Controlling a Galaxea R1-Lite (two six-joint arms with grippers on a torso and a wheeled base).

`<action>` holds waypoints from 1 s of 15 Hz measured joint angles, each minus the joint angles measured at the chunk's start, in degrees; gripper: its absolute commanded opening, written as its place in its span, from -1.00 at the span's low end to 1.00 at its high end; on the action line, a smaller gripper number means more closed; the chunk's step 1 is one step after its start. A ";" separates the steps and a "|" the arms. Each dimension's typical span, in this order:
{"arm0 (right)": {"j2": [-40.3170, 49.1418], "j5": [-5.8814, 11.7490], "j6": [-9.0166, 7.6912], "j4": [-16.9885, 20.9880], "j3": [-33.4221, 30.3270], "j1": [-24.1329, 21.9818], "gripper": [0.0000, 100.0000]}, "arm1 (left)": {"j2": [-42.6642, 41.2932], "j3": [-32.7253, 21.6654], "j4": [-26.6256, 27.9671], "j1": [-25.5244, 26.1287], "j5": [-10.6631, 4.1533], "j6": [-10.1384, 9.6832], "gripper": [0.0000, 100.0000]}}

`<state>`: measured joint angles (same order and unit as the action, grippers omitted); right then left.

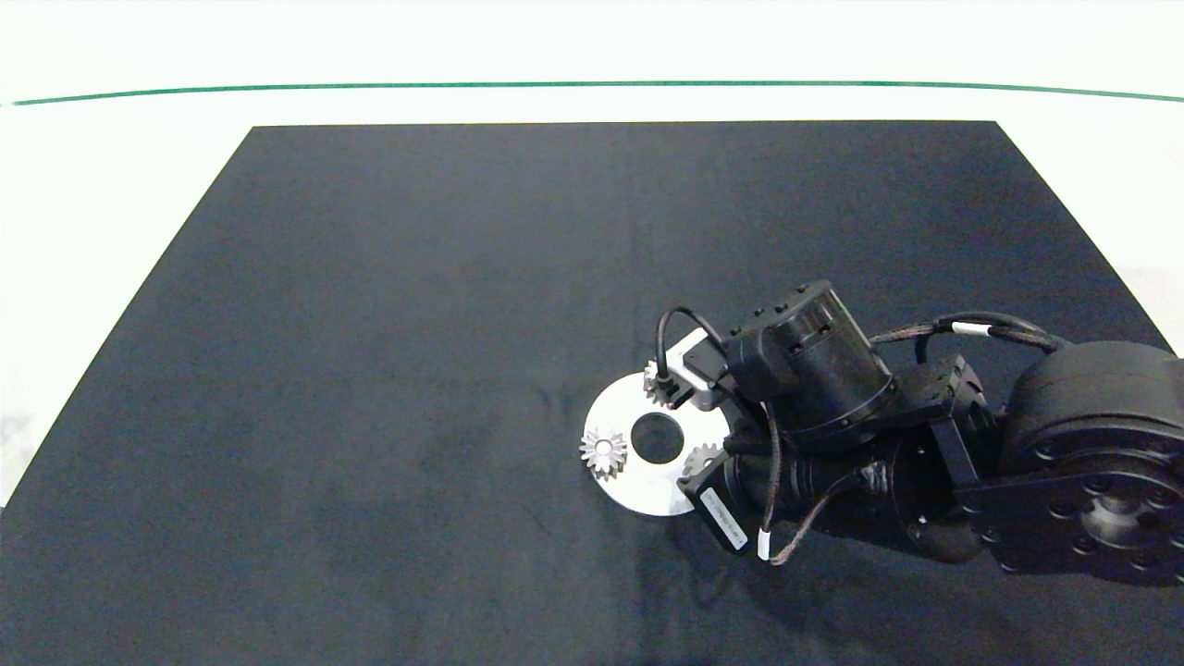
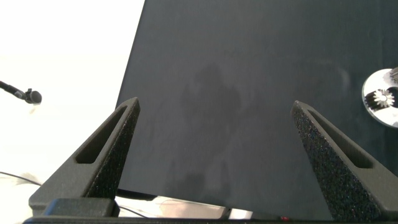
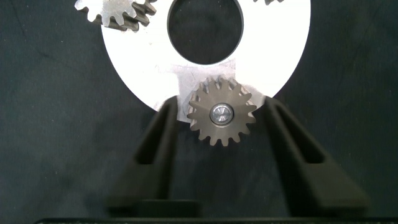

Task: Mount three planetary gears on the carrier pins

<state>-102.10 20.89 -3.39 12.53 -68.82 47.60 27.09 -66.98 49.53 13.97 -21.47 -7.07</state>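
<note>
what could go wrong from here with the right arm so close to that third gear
1. The right gripper has its jaws open on either side of the nearest gear, seated on its pin. Pulling back crookedly, a jaw could catch the teeth and lift it off.
2. The white disc lies loose on the black mat, so a nudge could slide it and unsettle the other two gears.
The left gripper hovers open away from the disc.

Robotics lab: black mat (image 1: pixel 416 370) on white table (image 1: pixel 111 185).
</note>
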 measured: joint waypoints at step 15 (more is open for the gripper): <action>41.90 0.63 1.90 12.19 9.01 -17.18 1.00 | -1.68 0.48 1.16 0.38 0.48 -0.20 1.00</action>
<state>-60.20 21.53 -1.49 24.72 -59.81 30.43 25.41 -66.50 50.69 14.35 -20.99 -7.27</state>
